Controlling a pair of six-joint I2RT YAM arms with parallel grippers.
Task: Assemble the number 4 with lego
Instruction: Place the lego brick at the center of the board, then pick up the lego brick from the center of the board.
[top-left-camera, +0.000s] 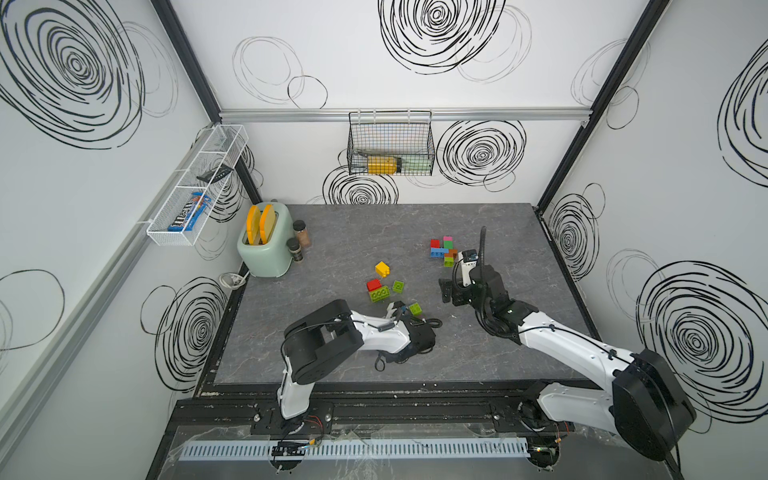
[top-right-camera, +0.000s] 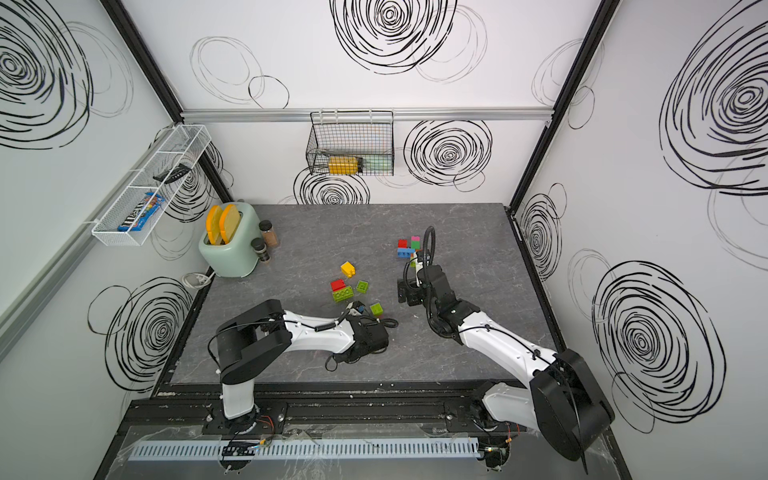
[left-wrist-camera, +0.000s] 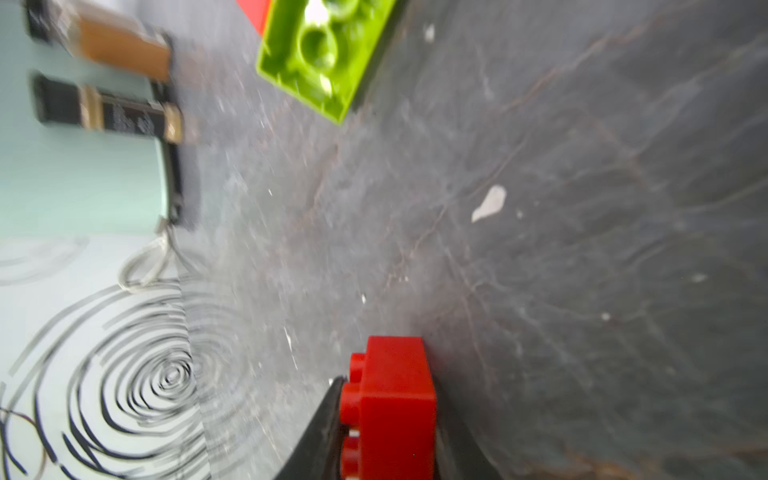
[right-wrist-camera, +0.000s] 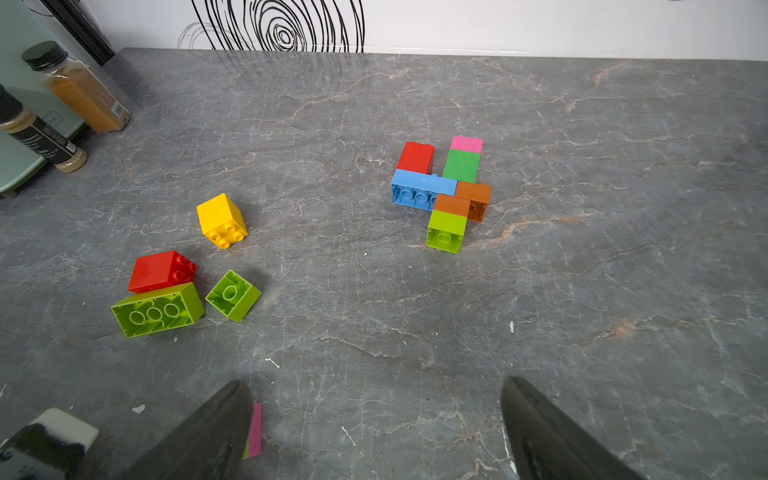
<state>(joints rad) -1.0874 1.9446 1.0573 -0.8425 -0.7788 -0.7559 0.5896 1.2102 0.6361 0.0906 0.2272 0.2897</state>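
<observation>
- My left gripper (left-wrist-camera: 386, 388) is pinching a small red studded plastic brick (left-wrist-camera: 395, 411), with a black finger against each side. In both top views it sits low over the dark grey marbled tabletop (top-left-camera: 332, 232), around the middle front.
- My right gripper (right-wrist-camera: 374, 415) is spread wide with nothing between the fingers. It hovers to the right of the loose pile, on my side of the build.
- The build is a flat cluster of lego bricks (right-wrist-camera: 440, 191) toward the back right, all packed together. Red and pink are at the far end, with dark green next to the pink. A blue oblong runs across, then two orange ones, and a lime one is nearest me.
- Loose stuff between the arms: a yellow square brick (right-wrist-camera: 221, 220), plus another red brick (right-wrist-camera: 160, 272) touching a lime oblong brick (right-wrist-camera: 157, 309) that has its hollow side showing. A small lime square brick (right-wrist-camera: 232, 295) is just beside those.
- One more green brick (top-left-camera: 415, 308) sits right by the left gripper.
</observation>
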